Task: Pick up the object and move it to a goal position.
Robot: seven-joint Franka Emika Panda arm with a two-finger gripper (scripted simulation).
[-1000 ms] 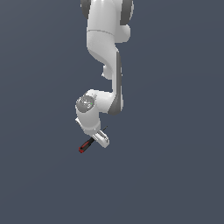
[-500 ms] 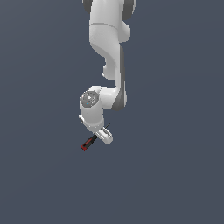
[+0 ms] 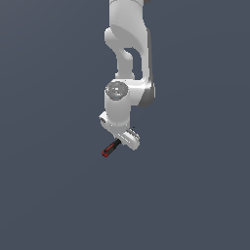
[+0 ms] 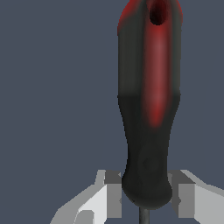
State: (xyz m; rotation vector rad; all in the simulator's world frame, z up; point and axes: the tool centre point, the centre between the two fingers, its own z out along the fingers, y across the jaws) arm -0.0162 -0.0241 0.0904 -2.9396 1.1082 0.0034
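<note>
The screwdriver (image 3: pixel 111 148) has a red-and-black handle and sticks out from under the white hand towards the exterior view's left. My gripper (image 3: pixel 123 140) is shut on it, at the end of the handle near the shaft. In the wrist view the handle (image 4: pixel 148 109) fills the picture, and my gripper (image 4: pixel 146 194) has a grey finger pad (image 4: pixel 113 194) against each side of the handle's black base. Only a short bit of the thin dark shaft (image 4: pixel 141 216) shows there.
A plain dark grey-blue surface (image 3: pixel 53 195) fills both views, with no other objects, edges or markers showing. The white arm (image 3: pixel 128 58) reaches down from the top of the exterior view.
The gripper and the screwdriver have moved together towards the exterior view's right and a little upward. The arm's wrist has shifted with them.
</note>
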